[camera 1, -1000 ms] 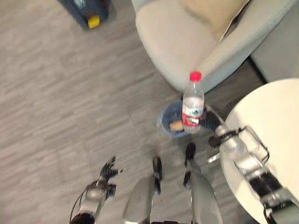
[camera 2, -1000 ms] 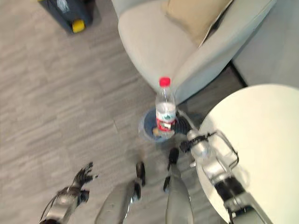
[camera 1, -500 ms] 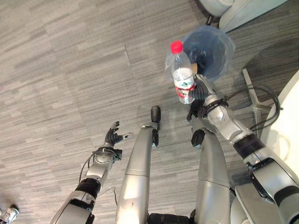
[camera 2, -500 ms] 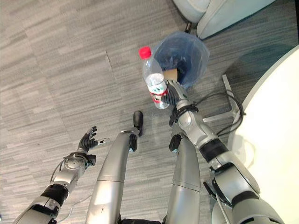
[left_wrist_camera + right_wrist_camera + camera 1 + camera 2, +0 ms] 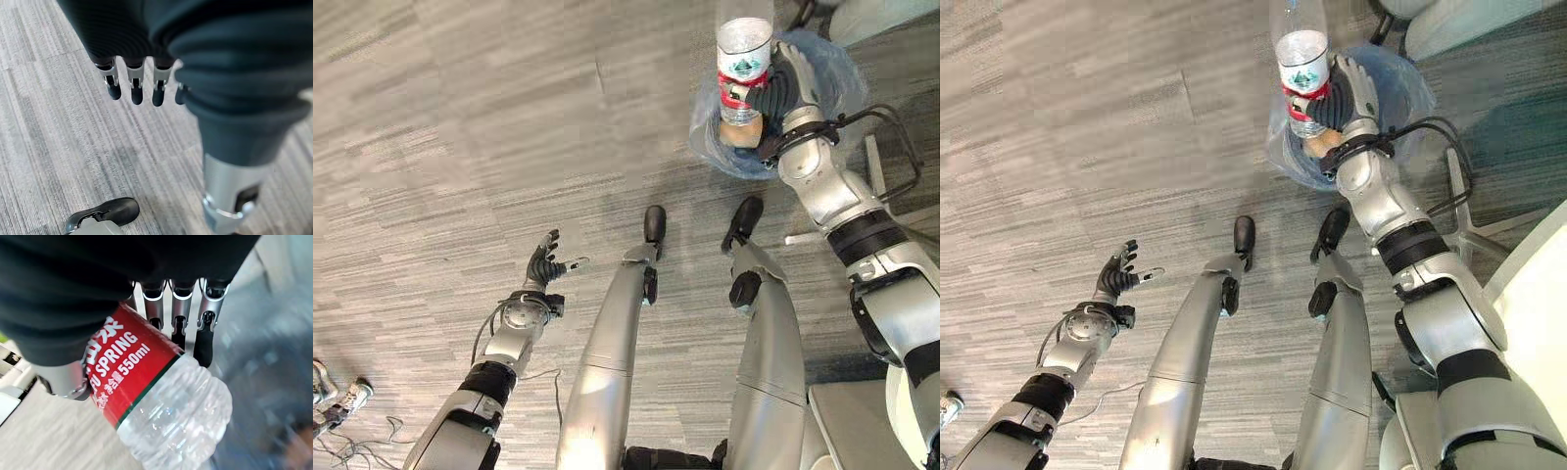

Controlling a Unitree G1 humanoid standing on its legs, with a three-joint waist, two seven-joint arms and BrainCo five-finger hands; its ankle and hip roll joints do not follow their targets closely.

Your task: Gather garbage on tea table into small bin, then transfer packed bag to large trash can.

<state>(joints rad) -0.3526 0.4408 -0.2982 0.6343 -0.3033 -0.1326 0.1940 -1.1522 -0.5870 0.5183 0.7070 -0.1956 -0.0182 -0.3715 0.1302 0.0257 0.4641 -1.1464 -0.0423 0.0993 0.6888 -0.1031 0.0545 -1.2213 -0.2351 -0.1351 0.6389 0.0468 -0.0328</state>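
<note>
Hanging over the small bin (image 5: 813, 108), the plastic water bottle (image 5: 741, 61) sits in the right hand (image 5: 781, 86), whose fingers curl round the red label band, near the middle of the body. It shows at about 1 o'clock in the head views, and its top is cut off by the frame edge. The bin is lined with a bluish translucent bag (image 5: 1408, 86) and stands on the grey wood-grain floor (image 5: 460, 147); a small tan scrap (image 5: 745, 130) lies inside it, just below the bottle.

The bottle looks clear and thin-walled, so it is probably light and will give a little under a squeeze; the smooth plastic could slip, and the label band seems the surest place to hold, as the hand does. Whether it holds water I cannot tell. The likely next step is to let it fall into the bag.

Down at 8 o'clock the left hand (image 5: 1116, 281) hangs idle over the floor, fingers straight and spread, holding nothing.
</note>
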